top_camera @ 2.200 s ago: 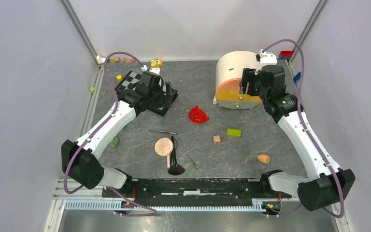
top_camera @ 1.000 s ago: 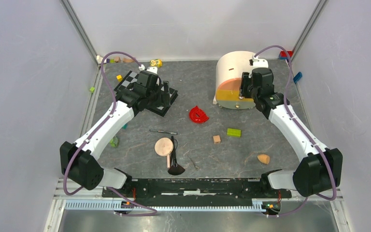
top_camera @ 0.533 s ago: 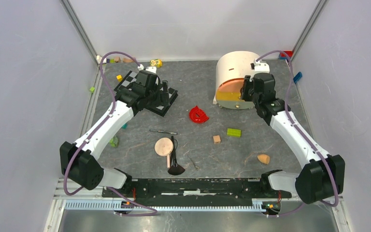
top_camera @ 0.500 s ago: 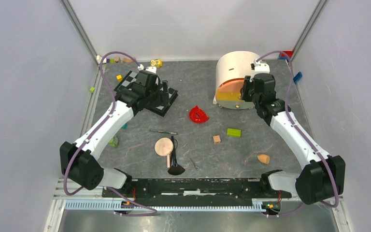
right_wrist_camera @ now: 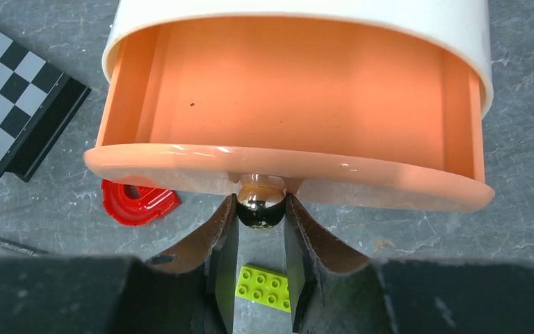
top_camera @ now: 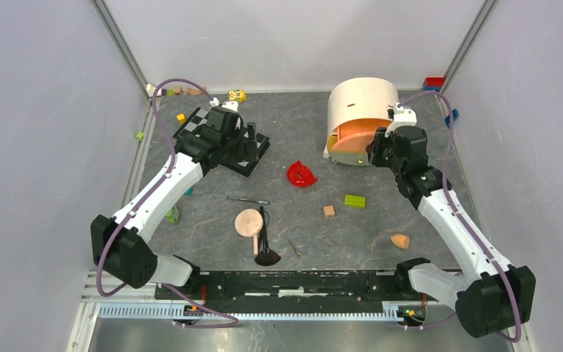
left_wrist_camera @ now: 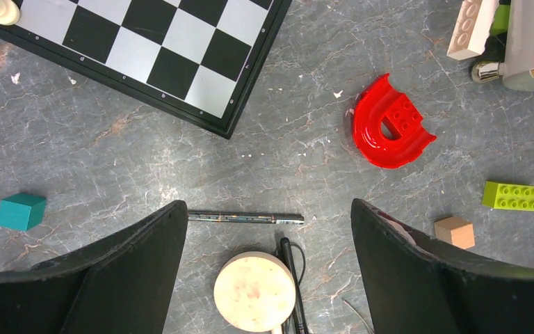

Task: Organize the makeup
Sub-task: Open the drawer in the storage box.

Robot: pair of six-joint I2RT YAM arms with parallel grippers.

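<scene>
A round cream drawer box [top_camera: 363, 103] stands at the back right, and its orange drawer [top_camera: 352, 136] is pulled out and empty [right_wrist_camera: 299, 83]. My right gripper [top_camera: 376, 144] is shut on the drawer's shiny round knob [right_wrist_camera: 261, 209]. My left gripper [top_camera: 253, 143] is open and empty, high over the chessboard's corner. Below it lie a slim dark pencil [left_wrist_camera: 245, 218], a round peach compact [left_wrist_camera: 255, 300] and black-handled brushes [top_camera: 265, 242]. An orange teardrop sponge [top_camera: 399, 240] lies at the near right. Other makeup is out of view.
A chessboard [top_camera: 198, 125] lies at the back left. A red curved piece [top_camera: 301, 174], a green brick [top_camera: 355, 200] and a wooden block [top_camera: 328, 211] lie mid-table. A teal cube [left_wrist_camera: 21, 211] and small blocks sit by the left and back edges.
My right gripper has drawn back toward the near side with the knob, and the orange drawer has slid open. The left arm has hardly moved.
</scene>
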